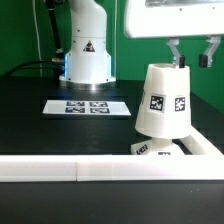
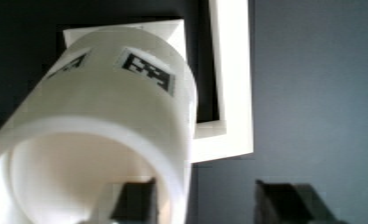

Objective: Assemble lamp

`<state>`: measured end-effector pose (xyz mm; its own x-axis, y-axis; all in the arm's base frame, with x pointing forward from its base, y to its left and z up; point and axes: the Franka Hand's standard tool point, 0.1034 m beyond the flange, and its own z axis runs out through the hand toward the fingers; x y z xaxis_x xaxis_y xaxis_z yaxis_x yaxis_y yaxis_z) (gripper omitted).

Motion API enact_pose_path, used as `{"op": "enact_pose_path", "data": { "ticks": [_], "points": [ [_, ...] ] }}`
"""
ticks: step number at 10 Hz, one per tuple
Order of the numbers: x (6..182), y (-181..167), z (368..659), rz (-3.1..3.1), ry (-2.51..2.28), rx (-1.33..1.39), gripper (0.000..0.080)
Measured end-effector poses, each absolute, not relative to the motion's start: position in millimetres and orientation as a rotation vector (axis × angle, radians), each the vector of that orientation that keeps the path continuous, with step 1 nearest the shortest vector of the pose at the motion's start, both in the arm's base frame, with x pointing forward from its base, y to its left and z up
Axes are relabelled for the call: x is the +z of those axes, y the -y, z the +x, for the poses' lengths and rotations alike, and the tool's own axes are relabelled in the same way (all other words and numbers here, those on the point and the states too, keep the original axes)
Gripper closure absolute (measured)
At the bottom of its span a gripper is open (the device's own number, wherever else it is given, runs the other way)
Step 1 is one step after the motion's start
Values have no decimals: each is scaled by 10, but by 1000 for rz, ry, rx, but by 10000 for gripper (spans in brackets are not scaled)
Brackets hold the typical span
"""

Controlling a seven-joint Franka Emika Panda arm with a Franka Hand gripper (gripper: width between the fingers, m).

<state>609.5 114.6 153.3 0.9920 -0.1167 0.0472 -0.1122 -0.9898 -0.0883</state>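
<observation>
shade (image 1: 163, 102): smooth white plastic truncated cone with black square tags, right of centre in the exterior view, standing on the flat square base (image 1: 152, 149) on the dark counter (image 1: 40, 130). pincer (image 1: 195, 52): open, fingers apart just above the shade.

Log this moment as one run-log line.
gripper: open, above shade | shade: upright on base | marker board: flat on table
</observation>
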Motion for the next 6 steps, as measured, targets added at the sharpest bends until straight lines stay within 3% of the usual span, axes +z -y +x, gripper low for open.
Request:
{"op": "enact_pose_path", "data": {
  "ticks": [1,2,3,4,6],
  "points": [
    [1547,-1143,6100,-3049,-176,-81,453],
    [1557,-1138,6096,-3050,-177,-75,317],
    [1576,-1133,6083,-3053,-173,-56,317],
    [1624,-1127,6072,-3074,-147,-26,150],
    [1721,-1134,6096,-3125,-83,-4,115]
  ]
}}
